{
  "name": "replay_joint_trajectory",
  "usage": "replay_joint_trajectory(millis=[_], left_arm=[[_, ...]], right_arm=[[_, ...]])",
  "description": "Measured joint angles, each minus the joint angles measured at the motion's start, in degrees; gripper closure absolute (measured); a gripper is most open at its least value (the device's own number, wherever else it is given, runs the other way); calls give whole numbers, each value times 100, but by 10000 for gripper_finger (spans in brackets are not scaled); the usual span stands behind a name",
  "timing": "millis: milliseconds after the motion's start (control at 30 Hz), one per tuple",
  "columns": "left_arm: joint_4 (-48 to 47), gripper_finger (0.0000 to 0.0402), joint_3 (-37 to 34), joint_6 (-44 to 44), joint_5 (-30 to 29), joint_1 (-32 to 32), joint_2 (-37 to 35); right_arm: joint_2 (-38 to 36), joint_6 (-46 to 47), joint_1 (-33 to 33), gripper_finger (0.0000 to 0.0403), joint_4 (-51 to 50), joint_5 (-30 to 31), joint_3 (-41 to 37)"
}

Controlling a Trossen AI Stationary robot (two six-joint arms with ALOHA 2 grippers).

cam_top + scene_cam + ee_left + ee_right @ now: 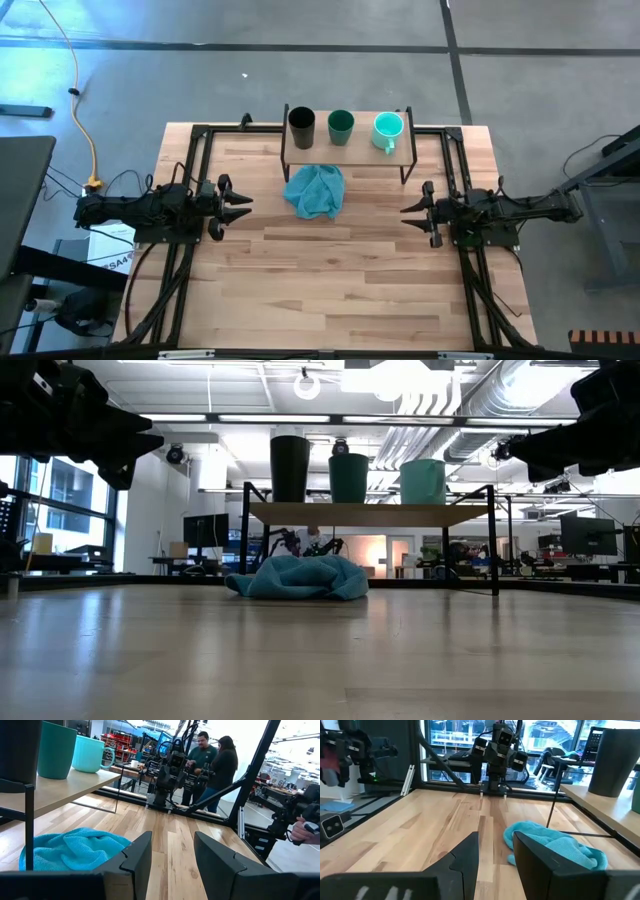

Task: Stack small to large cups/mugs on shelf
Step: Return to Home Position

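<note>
A black cup (pixel 301 127), a dark teal-green cup (pixel 340 126) and a light turquoise mug (pixel 388 130) with a handle stand side by side, upright on their bases, on the low wooden shelf (pixel 350 154) at the table's far side. They also show in the low view: black cup (pixel 289 468), teal-green cup (pixel 349 477), turquoise mug (pixel 423 481). My left gripper (pixel 243 203) is open at the table's left, empty. My right gripper (pixel 409 211) is open at the table's right, empty.
A crumpled blue-teal cloth (pixel 314 191) lies on the table just in front of the shelf, between the two grippers. Bare tabletop (pixel 330 280) stretches toward the near edge. People (pixel 212 762) stand in the room beyond the table.
</note>
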Motion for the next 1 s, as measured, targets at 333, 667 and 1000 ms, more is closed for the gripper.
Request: replay_joint_trajectory(millis=[333,667,1000], left_arm=[[-1,266,0,0,-1,1,0],[0,266,0,0,0,1,-1],[0,266,0,0,-1,2,-2]], right_arm=[[-2,110,-186,291,-7,-222,0],[-4,104,-899,291,83,-882,0],[-4,91,-804,291,83,-886,0]])
